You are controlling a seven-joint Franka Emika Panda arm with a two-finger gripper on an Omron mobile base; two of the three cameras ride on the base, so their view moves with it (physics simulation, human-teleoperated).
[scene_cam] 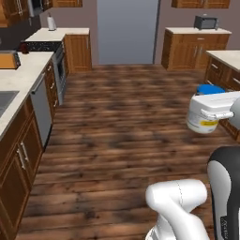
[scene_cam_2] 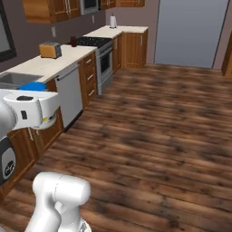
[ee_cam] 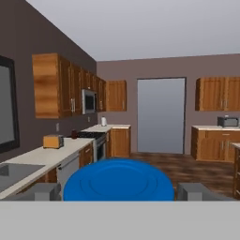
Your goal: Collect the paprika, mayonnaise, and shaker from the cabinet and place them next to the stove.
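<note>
My gripper (ee_cam: 119, 192) is shut on the mayonnaise (scene_cam: 201, 119), a squat white jar with a blue lid (ee_cam: 118, 180), and holds it in the air above the wooden floor. A grey finger (ee_cam: 40, 191) stands on each side of the lid. In the right base view the mayonnaise (scene_cam_2: 32, 85) shows behind my white hand. The black stove (scene_cam: 41, 46) (scene_cam_2: 93, 41) (ee_cam: 86, 134) sits far ahead along the left counter. A small dark red-brown bottle, the paprika (scene_cam: 24, 47) (scene_cam_2: 73, 41), stands on the counter beside it. The shaker is out of view.
A toaster (scene_cam: 9, 60) (scene_cam_2: 50, 50) and a sink (scene_cam: 2, 101) sit on the left counter. Brown wall cabinets (ee_cam: 58, 84) hang shut above it. A paper towel roll (scene_cam: 50, 22) stands beyond the stove. More counters and a microwave (scene_cam: 206, 22) line the right side. Open wooden floor (scene_cam: 126, 122) lies between.
</note>
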